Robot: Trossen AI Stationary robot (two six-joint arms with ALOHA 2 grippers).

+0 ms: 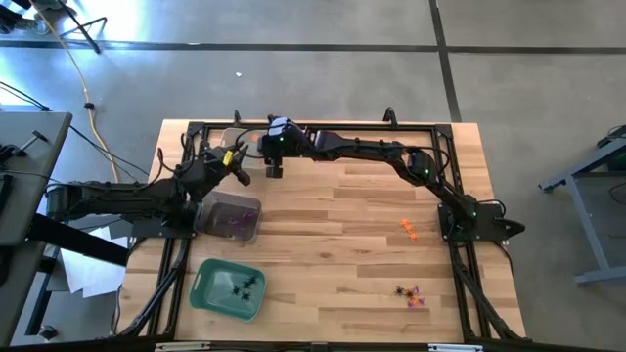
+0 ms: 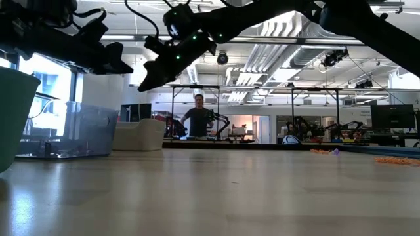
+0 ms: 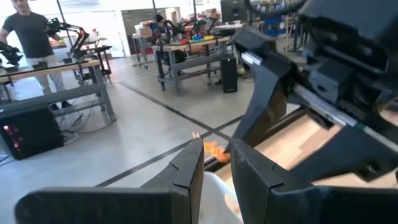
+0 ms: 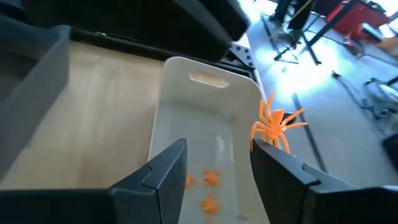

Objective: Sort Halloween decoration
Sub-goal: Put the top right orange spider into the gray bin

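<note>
A white tray (image 1: 227,140) at the table's far left holds a few orange trinkets (image 4: 208,186). My right gripper (image 4: 217,146) hangs open above it (image 1: 274,161), with an orange spider (image 4: 277,127) at one fingertip. My left gripper (image 1: 238,168) hovers beside it, empty, its fingers a narrow gap apart (image 3: 217,155). A clear tray (image 1: 230,217) holds purple trinkets. A green tray (image 1: 227,288) holds black spiders. Loose orange trinkets (image 1: 408,230) and mixed ones (image 1: 411,293) lie on the table's right half. My right gripper has the orange spider against the tip of one finger (image 4: 273,149); the other finger stands well apart from it, so it is not pinched. The fingers point down over the white tray. Whether the spider clings to the finger or is falling, I cannot tell.
A black frame (image 1: 323,125) runs along the table's far edge and sides. The table's middle is bare wood (image 1: 333,244). A person (image 2: 199,118) stands in the room far beyond the table.
</note>
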